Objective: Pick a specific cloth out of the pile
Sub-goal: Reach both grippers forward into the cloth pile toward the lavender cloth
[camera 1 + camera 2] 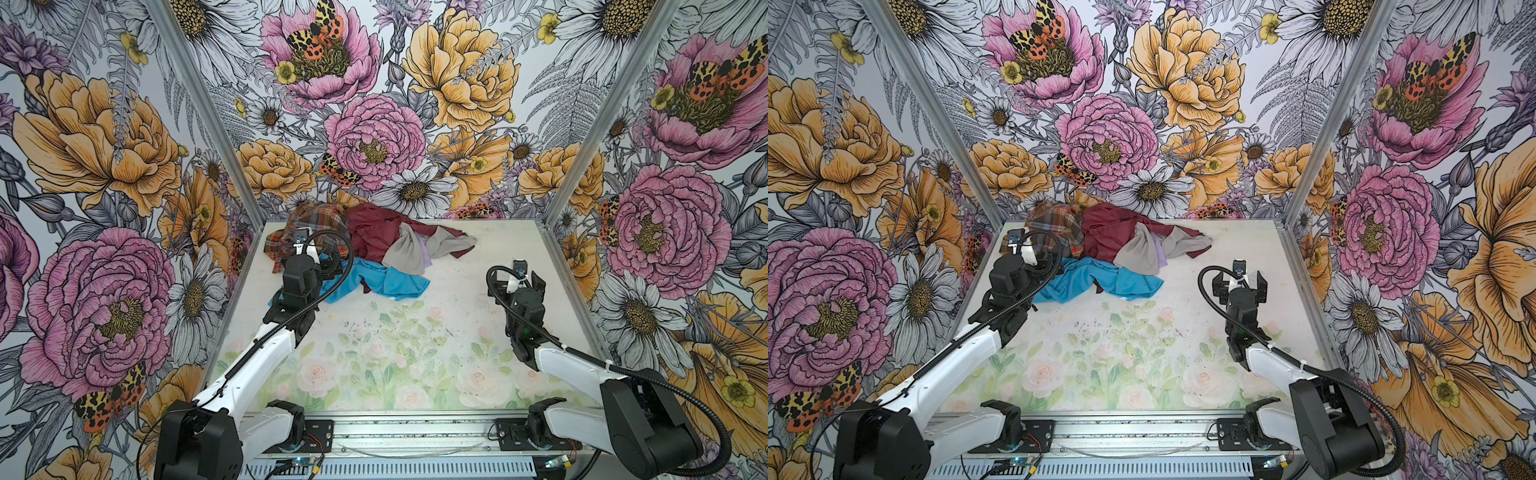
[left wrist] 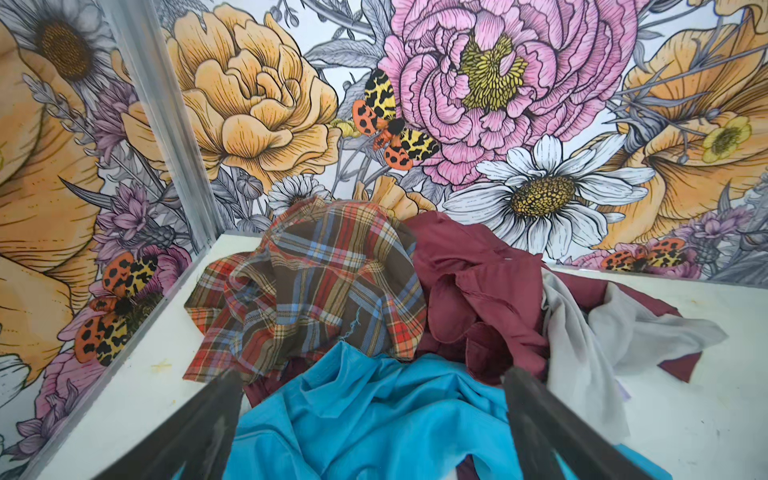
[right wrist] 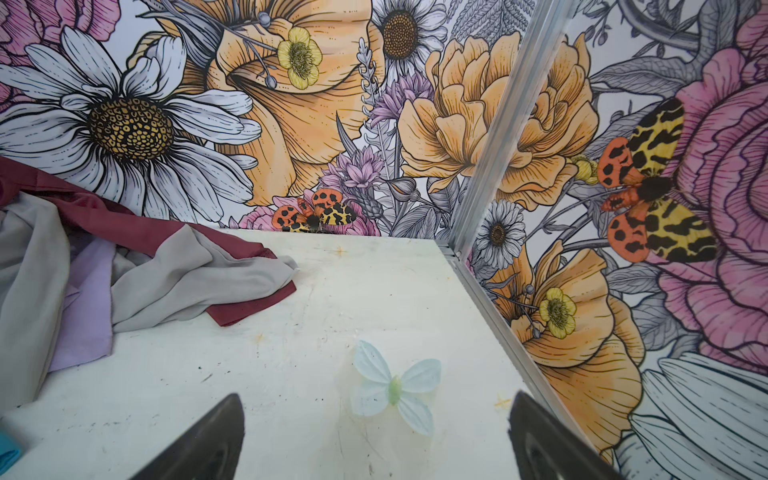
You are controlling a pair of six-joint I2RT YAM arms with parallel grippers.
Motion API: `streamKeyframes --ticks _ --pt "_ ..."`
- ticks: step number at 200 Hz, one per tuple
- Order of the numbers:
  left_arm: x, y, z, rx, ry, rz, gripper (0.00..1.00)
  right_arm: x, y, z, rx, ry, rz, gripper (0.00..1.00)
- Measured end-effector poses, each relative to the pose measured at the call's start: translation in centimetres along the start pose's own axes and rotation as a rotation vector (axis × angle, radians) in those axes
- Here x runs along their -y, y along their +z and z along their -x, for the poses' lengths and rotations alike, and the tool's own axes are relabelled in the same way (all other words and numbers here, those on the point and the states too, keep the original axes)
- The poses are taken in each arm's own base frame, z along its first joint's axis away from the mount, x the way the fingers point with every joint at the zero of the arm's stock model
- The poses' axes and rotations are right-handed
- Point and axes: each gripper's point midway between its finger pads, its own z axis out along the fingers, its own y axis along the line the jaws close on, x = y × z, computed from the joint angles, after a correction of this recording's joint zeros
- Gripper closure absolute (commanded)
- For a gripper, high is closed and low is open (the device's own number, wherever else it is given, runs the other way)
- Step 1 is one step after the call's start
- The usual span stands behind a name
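1. Pile [image 1: 365, 249] sits at the back of the tabletop [image 1: 457, 332], left of middle, up against the back wall in both top views
2. Pile make-up: plaid cloth [image 1: 307, 228] at back left, maroon cloth [image 1: 374, 232] just beside it, grey cloth [image 1: 405, 253] draped over the maroon, blue cloth [image 1: 386, 280] at the front edge
3. Lilac cloth [image 1: 423, 252] is mostly buried, and only a narrow strip shows between two folds of the grey cloth on the right part of the pile
4. Right wrist view shows the lilac cloth [image 3: 89, 303] poking out from under the grey, its lower edge lying on the tabletop
5. Left claw [image 2: 372, 374] has jaws spread wide, nothing held, over the blue cloth at the pile's front left; the tips do not touch fabric
6. Right claw [image 3: 376, 397] has jaws spread wide, empty, over bare tabletop, well apart from the pile and near the right wall
7. Pale butterfly print [image 3: 395, 386] on the tabletop lies between the right claw's fingers
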Motion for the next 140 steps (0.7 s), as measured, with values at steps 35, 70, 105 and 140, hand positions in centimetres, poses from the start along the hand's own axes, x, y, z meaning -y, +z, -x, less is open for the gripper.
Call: streamKeyframes --ticks 35,70,105,140 --pt "0.0 0.6 -0.4 -0.076 -0.079 -0.037 0.01 -0.7 -0.6 4.0 0.023 0.043 0.015 0.01" --pt "-0.9 2.1 -1.5 -0.169 -0.190 -0.057 0.01 -3.2 -0.6 7.3 0.003 0.114 0.080 0.03" --pt "-0.7 2.7 -3.1 -0.244 -0.255 -0.087 0.02 -8.4 1.3 7.9 -0.107 0.197 0.201 0.08" --pt "1.1 2.4 -3.5 -0.295 -0.267 -0.155 0.04 -13.6 3.8 5.2 -0.275 0.295 0.300 0.16"
